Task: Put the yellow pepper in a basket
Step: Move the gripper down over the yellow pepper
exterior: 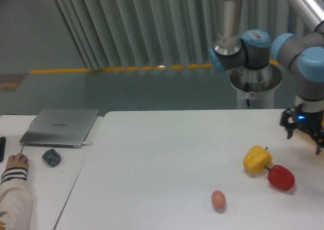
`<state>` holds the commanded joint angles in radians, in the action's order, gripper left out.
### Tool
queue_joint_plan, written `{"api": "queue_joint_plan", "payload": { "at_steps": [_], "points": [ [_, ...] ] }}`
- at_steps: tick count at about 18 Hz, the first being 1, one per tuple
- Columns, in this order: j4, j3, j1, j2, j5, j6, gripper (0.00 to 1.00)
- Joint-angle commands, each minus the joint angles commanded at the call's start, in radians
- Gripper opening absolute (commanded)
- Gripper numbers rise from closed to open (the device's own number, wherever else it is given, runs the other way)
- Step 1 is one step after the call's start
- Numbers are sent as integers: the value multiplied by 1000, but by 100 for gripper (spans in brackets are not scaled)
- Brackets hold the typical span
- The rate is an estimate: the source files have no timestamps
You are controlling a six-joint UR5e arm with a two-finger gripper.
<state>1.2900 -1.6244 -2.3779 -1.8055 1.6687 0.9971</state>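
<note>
On the white table (pixel 167 154) one yellow pepper (pixel 256 159) is seen, touching one red pepper (pixel 281 177) at its right; one pinkish egg (pixel 218 198) lies nearer the front. One gripper (pixel 305 135) hangs above and right of the peppers, fingers spread apart, holding nothing.
</note>
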Motion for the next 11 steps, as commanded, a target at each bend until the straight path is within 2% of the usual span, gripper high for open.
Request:
{"api": "queue_joint_plan", "payload": {
  "at_steps": [3, 7, 11],
  "points": [
    [29, -31, 66, 6, 42, -20, 100],
    [31, -61, 127, 6, 68, -60, 100],
    [28, -66, 138, -21, 92, -71, 100]
  ]
}}
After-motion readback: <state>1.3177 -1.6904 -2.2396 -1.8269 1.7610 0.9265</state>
